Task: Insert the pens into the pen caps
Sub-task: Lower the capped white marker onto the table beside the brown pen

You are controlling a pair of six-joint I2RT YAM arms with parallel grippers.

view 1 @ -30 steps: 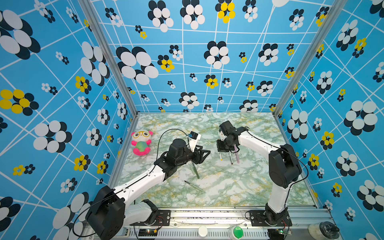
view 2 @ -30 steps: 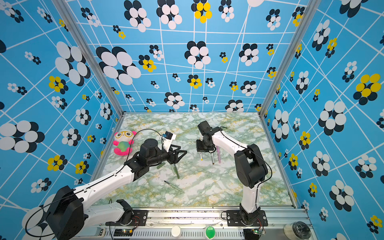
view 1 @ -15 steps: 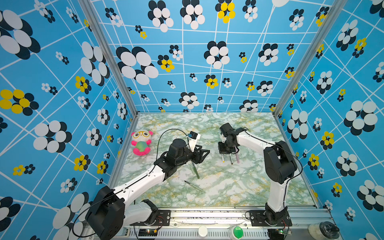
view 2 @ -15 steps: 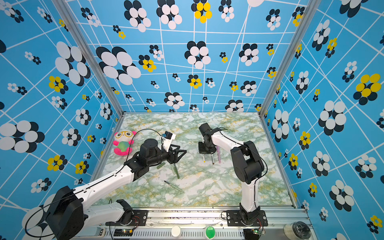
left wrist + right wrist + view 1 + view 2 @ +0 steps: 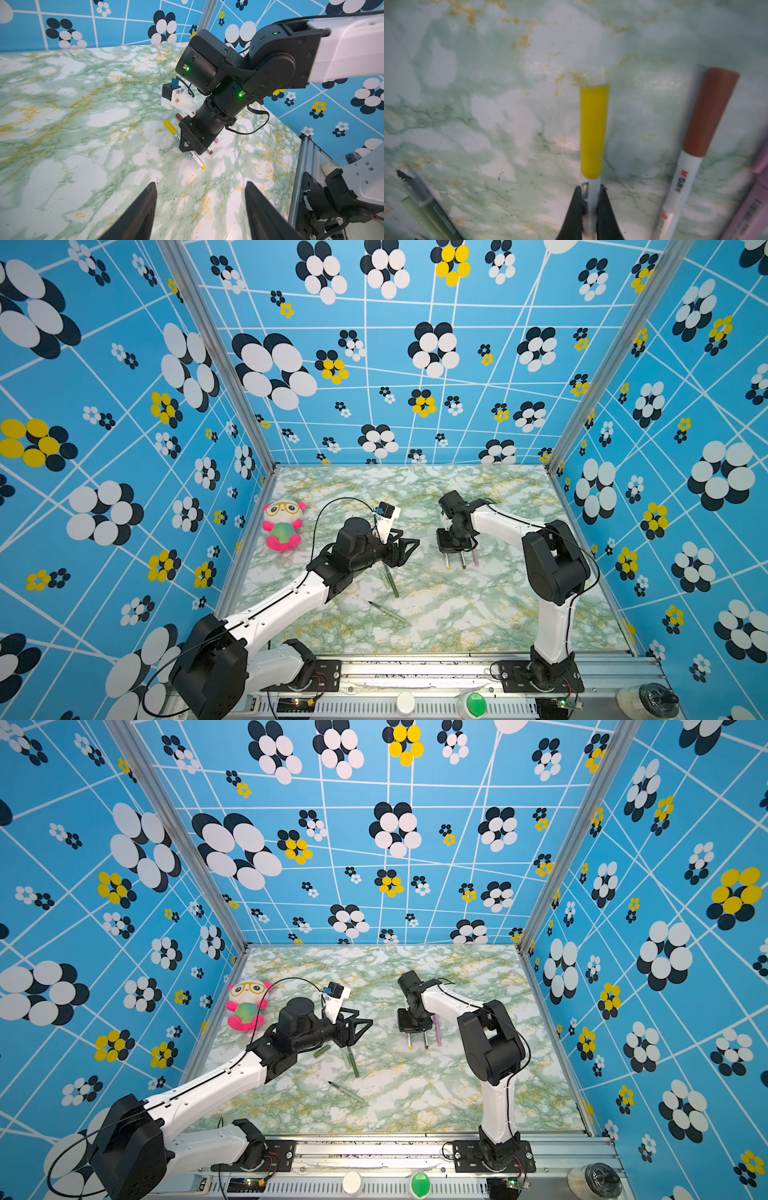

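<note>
Marbled tabletop (image 5: 457, 614) is bearing light, stiff, probably slick pens (image 5: 392, 587); right gripper (image 5: 590, 188) is pinching the yellow-capped pen (image 5: 593, 133) by its barrel, left gripper (image 5: 200, 184) gaping empty.

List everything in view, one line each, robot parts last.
plush toy: 1, pink, green and white, table's left side
yellow-capped pen: 1, white barrel, table's right half, in the right gripper
brown-capped pen: 1, white barrel, beside the yellow-capped pen
pink pen: 1, pink, on the brown-capped pen's other side
dark green pen: 1, uncapped, mid-table
pale green pen: 1, uncapped, nearer the front rail
dark green cap: 1, loose, left of the dark green pen
pale green cap: 1, loose, alongside the dark green pen
table: 1, green-white marble
left gripper: 1, black fingers apart, empty
right gripper: 1, black fingers closed on the yellow-capped pen's barrel
</note>
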